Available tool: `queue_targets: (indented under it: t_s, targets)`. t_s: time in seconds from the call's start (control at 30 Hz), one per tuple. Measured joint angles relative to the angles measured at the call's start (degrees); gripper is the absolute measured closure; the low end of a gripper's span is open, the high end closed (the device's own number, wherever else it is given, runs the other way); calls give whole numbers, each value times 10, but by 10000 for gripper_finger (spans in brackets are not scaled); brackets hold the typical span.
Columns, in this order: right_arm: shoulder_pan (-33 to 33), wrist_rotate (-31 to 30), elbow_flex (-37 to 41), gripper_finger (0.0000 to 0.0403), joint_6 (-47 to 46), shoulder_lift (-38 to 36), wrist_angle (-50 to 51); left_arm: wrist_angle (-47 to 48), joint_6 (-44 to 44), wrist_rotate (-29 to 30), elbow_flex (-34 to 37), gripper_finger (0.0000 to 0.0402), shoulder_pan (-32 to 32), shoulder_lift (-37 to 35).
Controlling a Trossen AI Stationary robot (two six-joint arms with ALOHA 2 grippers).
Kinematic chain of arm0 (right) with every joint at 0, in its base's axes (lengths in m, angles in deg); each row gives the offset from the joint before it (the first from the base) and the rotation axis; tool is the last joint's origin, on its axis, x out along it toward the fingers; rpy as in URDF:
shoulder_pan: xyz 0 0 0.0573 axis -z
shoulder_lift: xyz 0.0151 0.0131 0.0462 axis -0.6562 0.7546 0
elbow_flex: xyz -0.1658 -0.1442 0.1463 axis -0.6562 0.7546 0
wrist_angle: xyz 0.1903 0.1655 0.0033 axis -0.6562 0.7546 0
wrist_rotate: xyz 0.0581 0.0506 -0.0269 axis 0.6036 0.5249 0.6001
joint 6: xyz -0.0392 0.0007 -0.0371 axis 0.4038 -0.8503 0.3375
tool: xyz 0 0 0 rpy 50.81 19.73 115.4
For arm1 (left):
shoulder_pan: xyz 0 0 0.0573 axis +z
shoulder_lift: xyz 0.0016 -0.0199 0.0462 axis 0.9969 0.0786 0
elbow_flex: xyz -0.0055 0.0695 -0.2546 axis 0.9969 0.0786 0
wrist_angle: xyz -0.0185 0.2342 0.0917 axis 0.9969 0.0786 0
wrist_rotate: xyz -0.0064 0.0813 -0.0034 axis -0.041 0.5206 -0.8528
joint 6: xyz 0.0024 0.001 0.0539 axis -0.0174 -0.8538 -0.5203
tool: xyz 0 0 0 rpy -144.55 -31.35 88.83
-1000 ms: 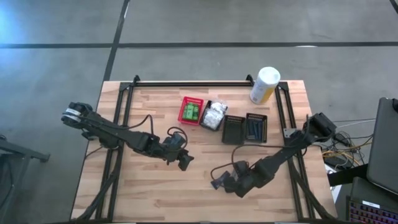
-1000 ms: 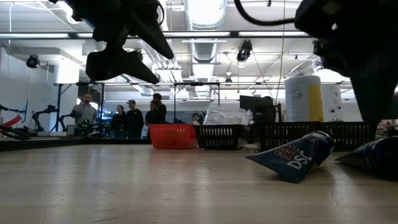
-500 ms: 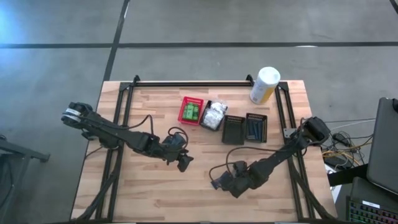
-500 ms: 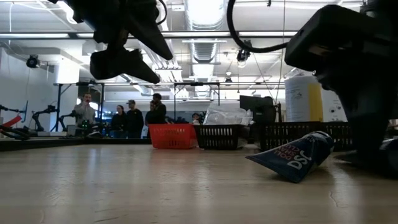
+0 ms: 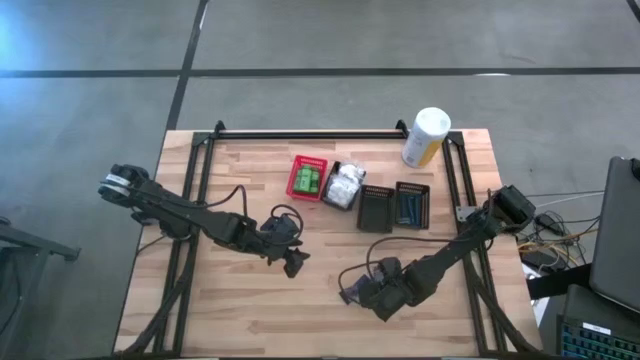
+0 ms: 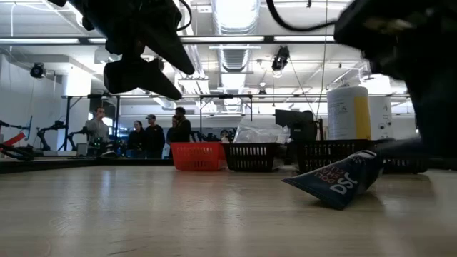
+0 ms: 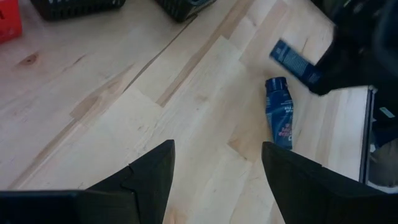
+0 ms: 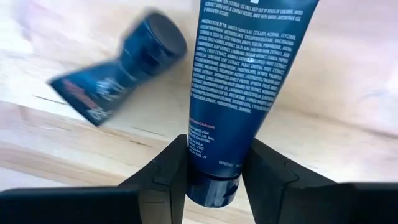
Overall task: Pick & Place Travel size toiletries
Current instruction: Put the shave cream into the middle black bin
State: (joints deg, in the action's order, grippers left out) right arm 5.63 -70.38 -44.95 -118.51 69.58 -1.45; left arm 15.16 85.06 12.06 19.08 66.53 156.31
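My right gripper [image 8: 213, 169] is shut on a dark blue tube [image 8: 245, 56] with white print, above the table's near middle; it also shows in the left wrist view [image 7: 295, 60]. A second blue tube [image 7: 278, 113] lies flat on the wood beside it and shows in the low view [image 6: 340, 179]. My left gripper [image 7: 214, 180] is open and empty, above the table [image 5: 250, 310] to the left of the tubes. Green packets lie in the red basket [image 5: 307, 178]. White pouches fill a black basket [image 5: 343, 186]. My right gripper pinches the tube near its cap end [image 8: 211, 149] between its two fingers, one on each side. The tube runs forward, along the fingers, with its wide end pointing away from them. It is lifted clear of the table.
Two black slotted baskets [image 5: 375, 208] [image 5: 411, 203] stand right of the pouches, only the right one with dark slim items. A tall white-and-yellow canister [image 5: 425, 137] stands at the far right. People stand in the room beyond the table [image 6: 143, 134]. Bare wood lies at the near left.
My right gripper has gone down onto the tube that lay at the right, taken hold of it and risen again. That tube is now lifted clear of the table. The other tube has stayed where it was.
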Motion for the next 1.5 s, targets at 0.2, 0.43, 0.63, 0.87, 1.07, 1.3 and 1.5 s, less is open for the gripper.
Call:
queue_targets:
  t_s: [0.2,0.43,0.63,0.87,1.07,1.3,1.5]
  targets:
    - [22,-47,-47,288,46,-53,122,-10,9,-1,-1,156,0,0]
    - [162,-49,20,288,193,-174,102,-15,36,-4,-1,156,-2,0]
    - [313,-5,104,282,314,-252,20,-15,56,-5,-1,156,-10,0]
    - [404,25,128,284,389,-244,-5,-17,73,-5,-1,156,-12,0]
    - [447,47,127,248,414,-198,-10,-17,81,-5,-2,156,-13,0]
    - [441,60,124,206,426,-166,-18,-17,90,-4,-2,156,-14,0]
    - [374,26,109,184,467,-201,-17,-17,92,-4,-2,156,-17,0]
